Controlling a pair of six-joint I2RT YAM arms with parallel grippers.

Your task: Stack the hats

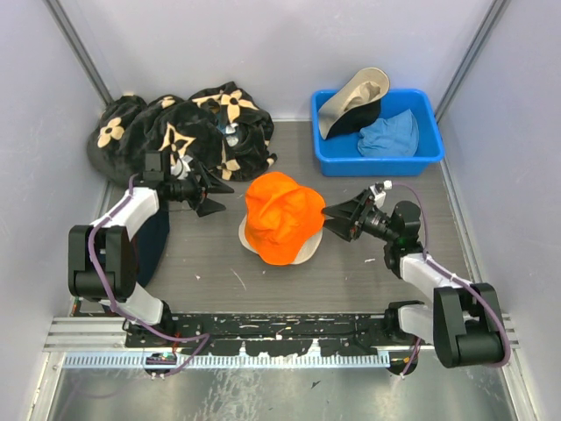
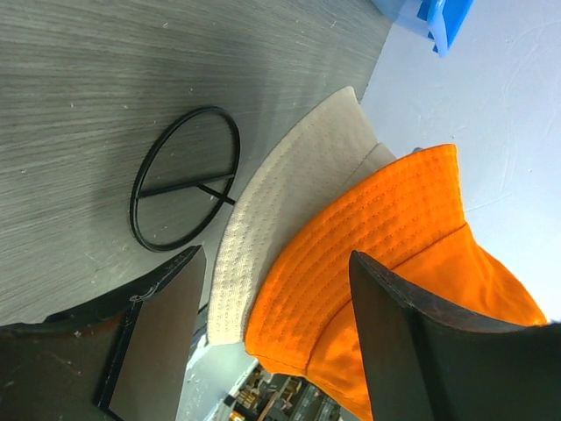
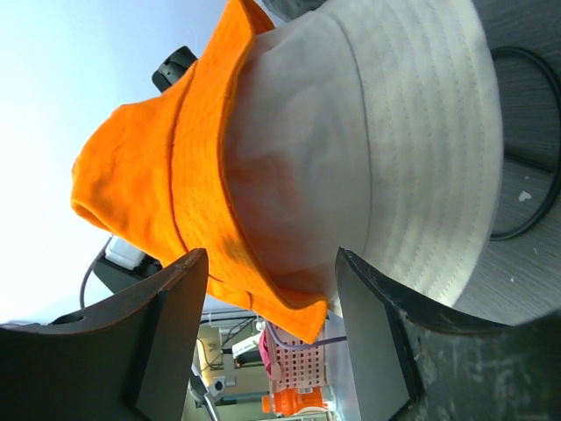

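The orange hat (image 1: pixel 280 215) sits on top of the beige hat (image 1: pixel 304 254) in the middle of the table; only the beige brim shows under it. The light blue hat (image 1: pixel 390 133) and the black hat with a tan inside (image 1: pixel 353 101) lie in the blue bin (image 1: pixel 429 149). My left gripper (image 1: pixel 210 195) is open just left of the orange hat (image 2: pixel 394 254), with the beige brim (image 2: pixel 289 202) ahead of it. My right gripper (image 1: pixel 336 219) is open at the stack's right edge, with the orange brim (image 3: pixel 149 167) and the beige hat (image 3: pixel 412 132) in front of its jaws.
A large black cloth with tan flowers (image 1: pixel 175 127) is heaped at the back left. A dark navy garment (image 1: pixel 153 241) lies by the left arm. A thin black ring (image 2: pixel 184 180) on the table is the foot of the stand under the hats. Grey walls close in the sides and back.
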